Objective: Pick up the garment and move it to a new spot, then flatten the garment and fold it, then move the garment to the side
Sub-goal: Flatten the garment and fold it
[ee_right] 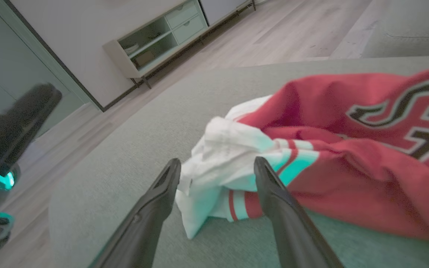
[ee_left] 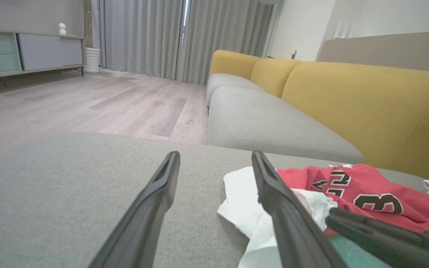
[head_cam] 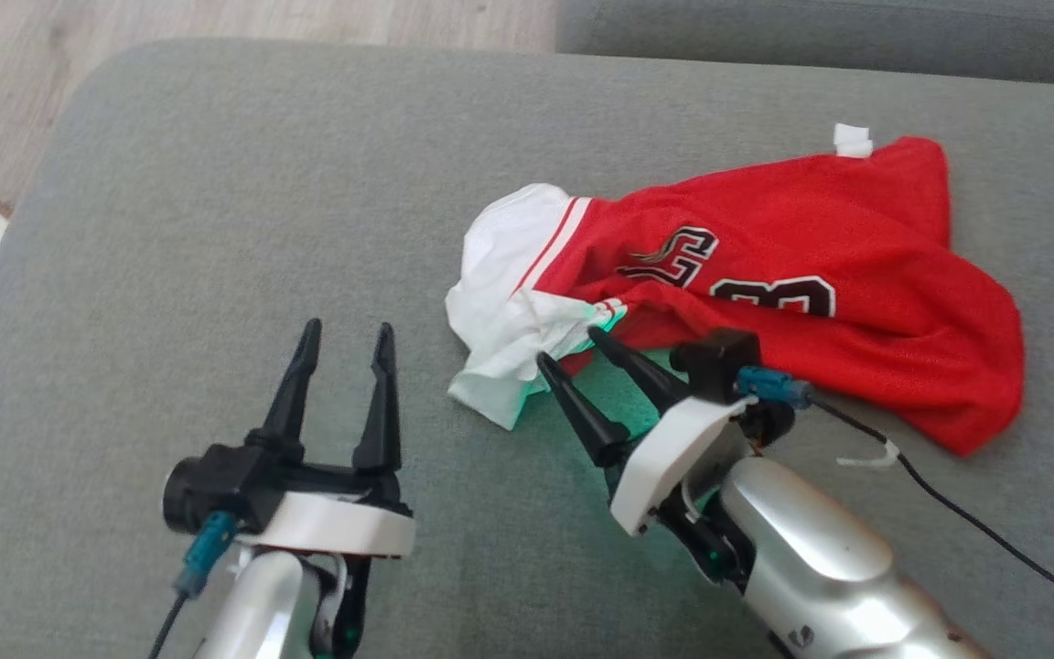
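Right claw (head_cam: 567,344) spread at crumpled red jersey (head_cam: 792,265), woven grey cushion (head_cam: 216,229)

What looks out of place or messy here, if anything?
The red jersey lies crumpled on the grey cushion, its white part bunched up at one end and its lettering broken by folds. Nothing looks torn.

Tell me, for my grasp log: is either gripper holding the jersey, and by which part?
Nothing is held. The right gripper stands open at the jersey's white bunched edge; the left gripper is open above bare cushion.
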`<state>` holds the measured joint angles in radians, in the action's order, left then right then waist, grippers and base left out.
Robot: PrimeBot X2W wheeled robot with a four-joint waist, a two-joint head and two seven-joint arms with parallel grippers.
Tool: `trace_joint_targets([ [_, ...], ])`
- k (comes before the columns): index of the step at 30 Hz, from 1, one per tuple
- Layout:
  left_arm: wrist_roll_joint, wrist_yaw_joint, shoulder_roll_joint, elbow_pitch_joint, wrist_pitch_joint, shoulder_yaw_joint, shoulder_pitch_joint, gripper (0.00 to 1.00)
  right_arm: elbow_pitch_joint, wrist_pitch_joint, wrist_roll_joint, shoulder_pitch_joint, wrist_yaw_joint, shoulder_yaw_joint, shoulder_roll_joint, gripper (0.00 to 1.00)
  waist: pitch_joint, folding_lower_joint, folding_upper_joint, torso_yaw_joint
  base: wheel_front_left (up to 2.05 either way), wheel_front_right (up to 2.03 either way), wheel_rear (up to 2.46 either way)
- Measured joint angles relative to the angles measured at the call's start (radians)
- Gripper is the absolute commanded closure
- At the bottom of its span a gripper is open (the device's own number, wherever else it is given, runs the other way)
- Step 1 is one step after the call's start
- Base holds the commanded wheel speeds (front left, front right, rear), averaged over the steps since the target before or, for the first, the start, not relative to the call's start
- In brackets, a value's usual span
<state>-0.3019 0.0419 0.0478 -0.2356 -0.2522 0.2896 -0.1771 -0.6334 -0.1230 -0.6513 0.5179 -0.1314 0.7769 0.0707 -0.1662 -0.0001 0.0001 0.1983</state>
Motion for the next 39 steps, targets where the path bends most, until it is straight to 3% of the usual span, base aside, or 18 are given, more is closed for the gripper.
trace_joint_targets([
  [3, 0.004, 0.002, 0.000, 0.002, 0.000, -0.023, 0.002, 0.00, -0.025, 0.002, 0.051, -0.016, 0.000, -0.021, 0.000, 0.00, 0.011, 0.0000, 0.0000, -0.018, 0.00, 0.00, 0.00],
  [8, 0.014, 0.005, 0.000, 0.012, 0.000, -0.052, 0.008, 0.00, -0.015, -0.026, 0.159, -0.017, 0.000, -0.141, 0.007, 0.00, 0.031, 0.0000, 0.0000, -0.058, 0.00, 0.00, 0.00],
  [12, 0.022, 0.012, 0.000, 0.018, 0.000, -0.068, 0.032, 0.00, 0.054, -0.075, 0.249, -0.026, 0.000, -0.289, 0.043, 0.00, 0.045, 0.0000, 0.0000, -0.095, 0.00, 0.00, 0.00],
  [14, 0.023, 0.013, 0.000, 0.021, 0.000, -0.069, 0.039, 0.00, 0.116, -0.101, 0.312, -0.079, 0.000, -0.421, 0.059, 0.00, 0.051, 0.0000, 0.0000, -0.122, 0.00, 0.00, 0.00],
  [18, 0.023, 0.020, 0.000, 0.025, 0.000, -0.069, 0.039, 0.00, 0.177, -0.116, 0.370, -0.212, 0.000, -0.575, 0.041, 0.00, 0.053, 0.0000, 0.0000, -0.156, 0.00, 0.00, 0.00],
  [21, 0.023, 0.020, 0.000, 0.027, 0.000, -0.068, 0.039, 0.00, 0.218, -0.116, 0.390, -0.303, 0.000, -0.632, 0.011, 0.00, 0.049, 0.0001, 0.0000, -0.179, 0.00, 0.00, 0.00],
  [32, 0.023, 0.020, 0.000, 0.032, 0.000, -0.035, 0.036, 0.00, 0.325, -0.099, 0.445, -0.320, 0.000, -0.652, -0.009, 0.00, 0.023, 0.0001, 0.0000, -0.177, 0.00, 0.00, 0.00],
  [39, 0.010, 0.020, 0.000, 0.041, 0.000, 0.008, -0.010, 0.00, 0.384, 0.038, 0.492, -0.143, 0.000, -0.574, 0.038, 0.00, -0.024, 0.0002, 0.0000, -0.111, 0.00, 0.00, 0.00],
])
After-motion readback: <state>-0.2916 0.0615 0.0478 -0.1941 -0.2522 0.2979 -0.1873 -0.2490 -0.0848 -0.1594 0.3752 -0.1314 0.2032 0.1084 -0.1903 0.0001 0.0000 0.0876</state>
